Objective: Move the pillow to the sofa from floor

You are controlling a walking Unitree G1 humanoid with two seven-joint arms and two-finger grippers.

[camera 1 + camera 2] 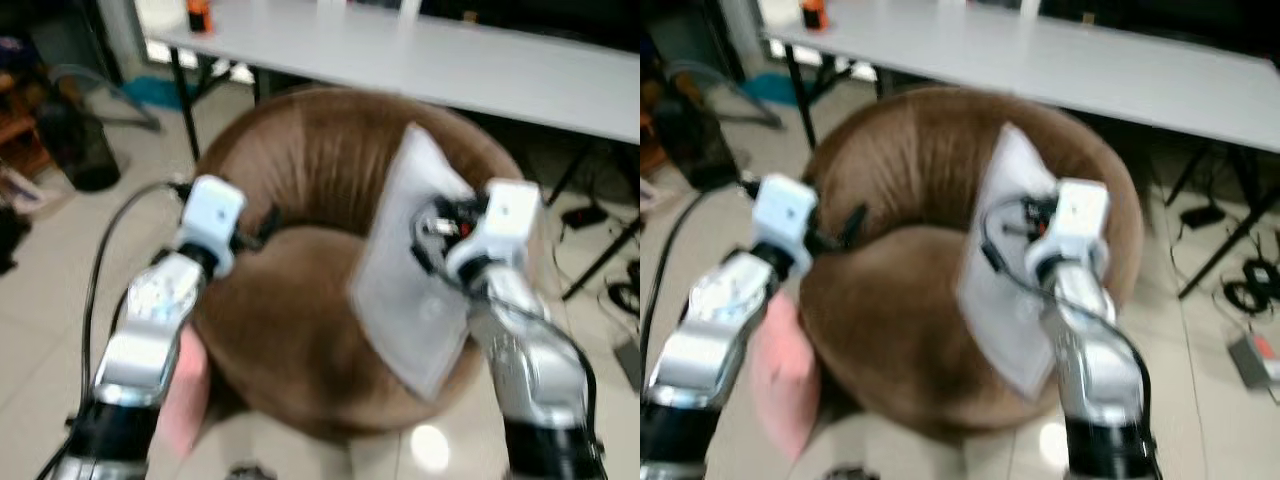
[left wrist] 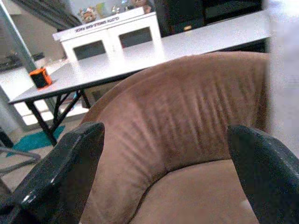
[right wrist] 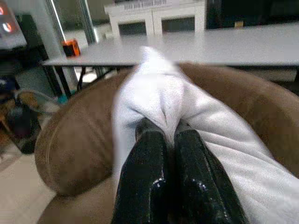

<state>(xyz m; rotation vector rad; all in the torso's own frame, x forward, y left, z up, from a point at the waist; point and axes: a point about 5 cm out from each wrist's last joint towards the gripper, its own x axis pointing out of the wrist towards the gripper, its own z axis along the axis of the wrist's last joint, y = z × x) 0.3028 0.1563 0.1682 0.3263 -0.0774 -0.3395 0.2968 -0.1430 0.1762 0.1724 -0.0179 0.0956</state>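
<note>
A long white desk (image 1: 480, 60) runs behind the round brown sofa (image 1: 300, 330), which stands on the pale tiled floor (image 1: 50, 330). A white pillow (image 1: 415, 290) hangs tilted above the sofa's seat, its upper corner up in the air in front of the sofa's curved backrest on the robot's right side. The right gripper (image 3: 170, 135) is over the sofa at that pillow, its jaws closed tight on a bunched fold of the white cloth. The left gripper (image 2: 163, 154) hovers above the sofa's seat on the robot's left side, facing the backrest, its jaws spread wide with nothing between them. A pink thing (image 1: 785, 375) lies on the floor just beside the sofa's left edge. A small orange object (image 1: 198, 14) sits on the desk's far left end, beyond the sofa.
</note>
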